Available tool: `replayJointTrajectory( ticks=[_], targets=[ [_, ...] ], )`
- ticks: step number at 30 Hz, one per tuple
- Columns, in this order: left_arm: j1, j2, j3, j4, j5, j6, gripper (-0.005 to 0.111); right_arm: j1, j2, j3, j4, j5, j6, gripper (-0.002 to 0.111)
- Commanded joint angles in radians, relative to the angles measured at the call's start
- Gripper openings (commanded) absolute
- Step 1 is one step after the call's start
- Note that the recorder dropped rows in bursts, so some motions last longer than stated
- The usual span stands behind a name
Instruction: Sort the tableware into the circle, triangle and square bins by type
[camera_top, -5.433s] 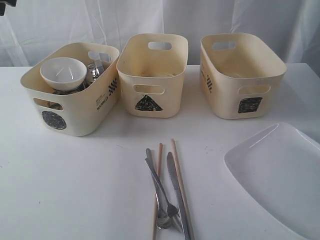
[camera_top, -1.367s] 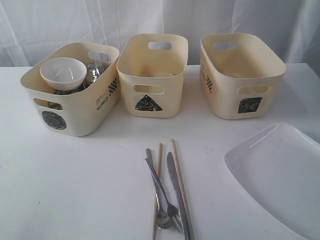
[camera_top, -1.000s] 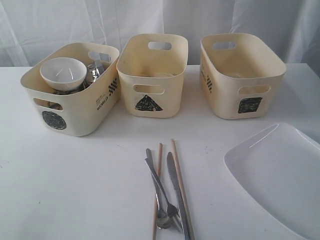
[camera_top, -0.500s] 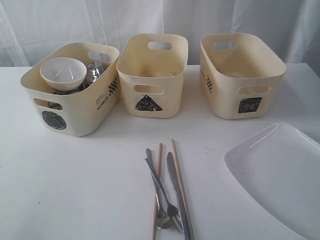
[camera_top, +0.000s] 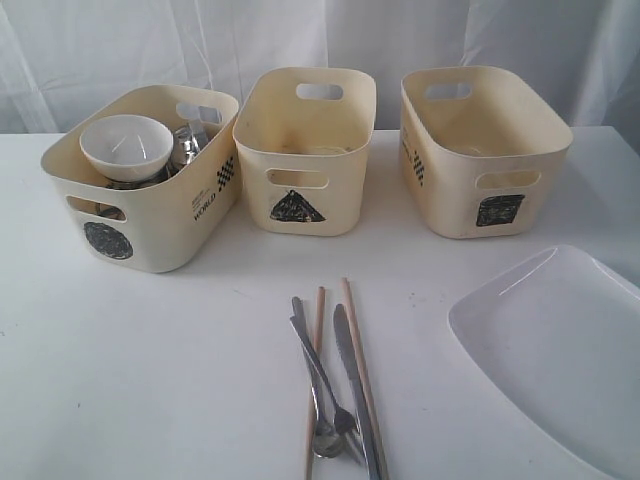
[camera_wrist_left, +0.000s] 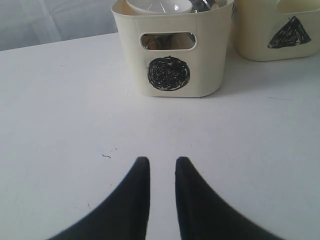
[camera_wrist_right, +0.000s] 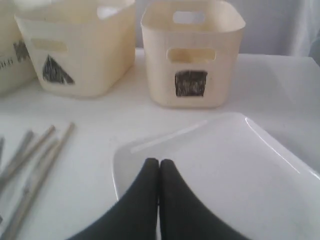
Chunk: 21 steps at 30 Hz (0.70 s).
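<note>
over to the table now: far left, the circle bin already holds the white bowl and a steel mug, while the triangle bin in the middle and the square bin on the right look bare inside from here

the cutlery lies in a tight bundle at the near centre: two wooden chopsticks, the knife, and the fork and spoon crossing each other, all unsorted, and the large white plate sits flat at the near right

the left gripper hangs over bare table in front of the circle bin, jaws a narrow gap apart and holding nothing; the right gripper hovers at the plate's near edge, fingers pressed together, empty

the danger ahead, i'd say: that plate lies flat with a low rim, so a pinch could skid it across the table, and it looks broad against the square bin's mouth, so it may jam or tip out; in the bundle, grabbing one piece could drag its neighbours or roll a chopstick away
</note>
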Motion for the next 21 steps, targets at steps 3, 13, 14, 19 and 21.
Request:
replayJointTrajectory(
  ticks=[3, 13, 14, 19, 21],
  targets=[
    [0.003, -0.005, 0.004, -0.002, 0.004, -0.007, 0.025, 0.003, -0.006, -0.168, 0.075, -0.320, 0.168, 0.000],
    [0.003, -0.005, 0.004, -0.002, 0.004, -0.007, 0.025, 0.003, -0.006, -0.405, 0.075, -0.291, 0.198, 0.000],
    [0.003, -0.005, 0.004, -0.002, 0.004, -0.007, 0.025, 0.003, -0.006, -0.414, 0.075, -0.291, 0.219, 0.000],
    [0.003, -0.005, 0.004, -0.002, 0.004, -0.007, 0.025, 0.003, -0.006, -0.429, 0.075, -0.298, 0.259, 0.000],
    [0.003, -0.005, 0.004, -0.002, 0.004, -0.007, 0.025, 0.003, -0.006, -0.429, 0.078, -0.298, 0.324, 0.000]
  ],
)
